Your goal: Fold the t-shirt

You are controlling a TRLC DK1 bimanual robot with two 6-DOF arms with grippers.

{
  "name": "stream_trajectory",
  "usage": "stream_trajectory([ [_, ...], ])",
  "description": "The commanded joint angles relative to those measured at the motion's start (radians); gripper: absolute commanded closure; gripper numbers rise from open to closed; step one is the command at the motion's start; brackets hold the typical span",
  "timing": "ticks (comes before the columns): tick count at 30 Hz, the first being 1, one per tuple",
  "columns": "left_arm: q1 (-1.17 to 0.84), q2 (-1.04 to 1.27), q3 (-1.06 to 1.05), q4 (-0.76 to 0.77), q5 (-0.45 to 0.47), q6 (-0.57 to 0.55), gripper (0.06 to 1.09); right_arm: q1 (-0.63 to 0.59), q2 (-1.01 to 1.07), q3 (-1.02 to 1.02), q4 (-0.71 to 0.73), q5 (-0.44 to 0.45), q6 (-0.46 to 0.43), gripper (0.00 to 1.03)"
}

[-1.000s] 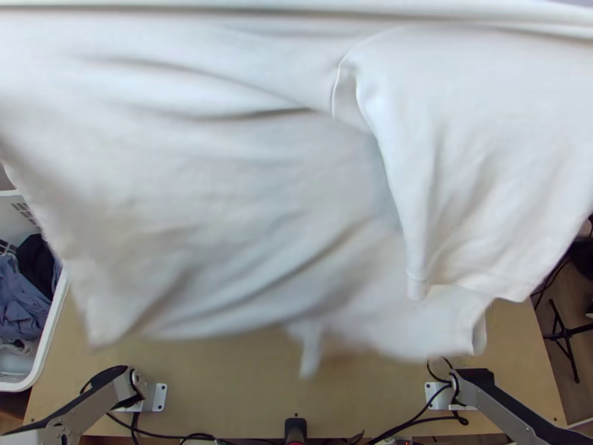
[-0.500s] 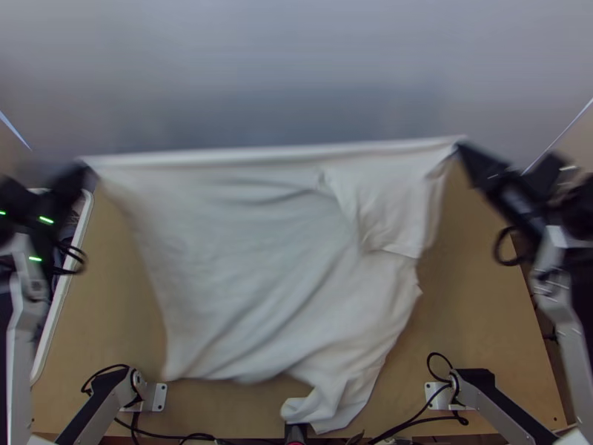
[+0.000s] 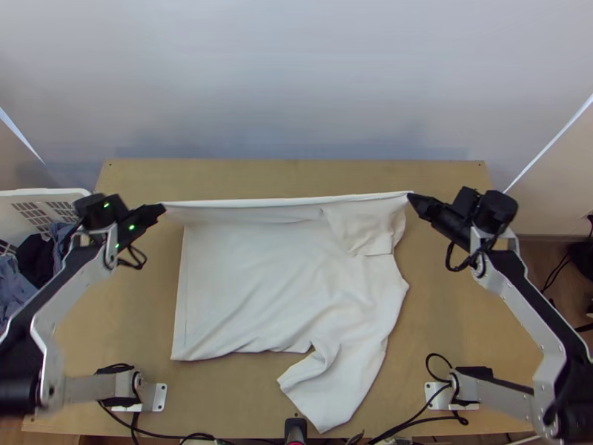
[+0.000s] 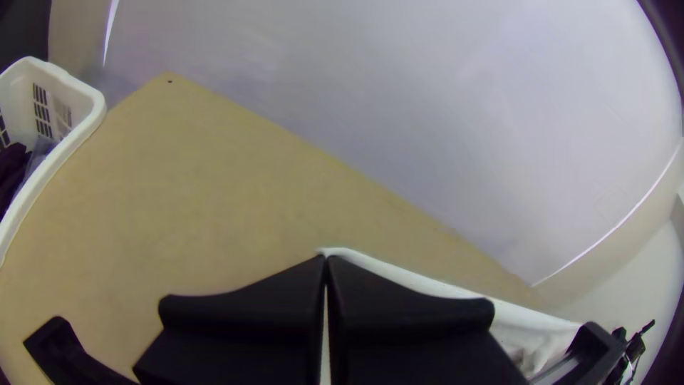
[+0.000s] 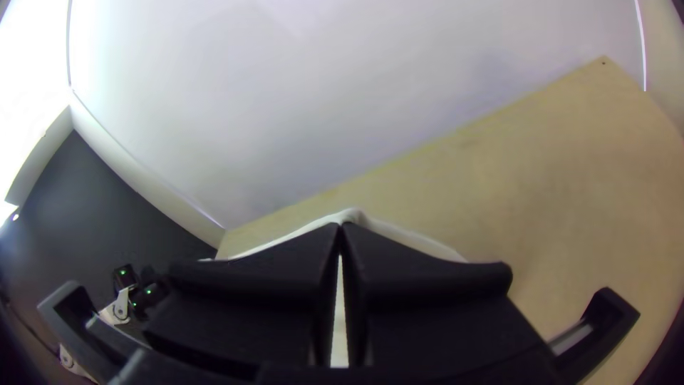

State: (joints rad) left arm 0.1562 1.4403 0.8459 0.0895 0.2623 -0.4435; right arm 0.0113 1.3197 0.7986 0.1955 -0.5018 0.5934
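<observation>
The left pincer (image 3: pixel 158 211) is gripping one end of the white t-shirt (image 3: pixel 274 289) at its far edge, and the right pincer (image 3: pixel 413 198) is gripping the other, that edge stretching taut between them. The rest is lying on the wooden worktop (image 3: pixel 459 326), one sleeve (image 3: pixel 315 393) resting near its front.

One t-shirt (image 3: pixel 252 297); two grippers (image 3: pixel 161 208); one basket (image 3: pixel 46 194)

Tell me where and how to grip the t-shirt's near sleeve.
I'd pinch the left corner of the cuff, coming down from the left: the near sleeve juts from the shirt's body towards the near edge of the table, its cuff facing near and left.
</observation>
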Motion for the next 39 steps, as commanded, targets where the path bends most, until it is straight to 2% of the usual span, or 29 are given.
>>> stream_trajectory([
  [1, -0.035, 0.279, 0.147, 0.065, -0.038, 0.034, 1.05, 0.022, 0.161, -0.027, 0.096, 0.055, -0.035, 1.00],
  [11, -0.050, 0.477, 0.357, 0.061, -0.043, 0.072, 1.05, 0.041, 0.377, 0.106, 0.140, 0.121, -0.061, 1.00],
  [16, -0.049, 0.563, 0.466, 0.030, -0.043, 0.094, 1.05, 0.042, 0.474, 0.191, 0.140, 0.141, -0.110, 1.00],
  [26, -0.058, 0.698, 0.647, -0.043, -0.046, 0.112, 1.05, 0.035, 0.678, 0.430, 0.134, 0.210, -0.110, 1.00],
  [32, -0.063, 0.772, 0.745, -0.122, -0.069, 0.123, 1.05, 0.036, 0.791, 0.611, 0.015, 0.240, -0.099, 1.00],
  [39, -0.070, 0.805, 0.829, -0.220, -0.086, 0.123, 1.05, 0.039, 0.839, 0.711, -0.091, 0.246, -0.061, 1.00],
])
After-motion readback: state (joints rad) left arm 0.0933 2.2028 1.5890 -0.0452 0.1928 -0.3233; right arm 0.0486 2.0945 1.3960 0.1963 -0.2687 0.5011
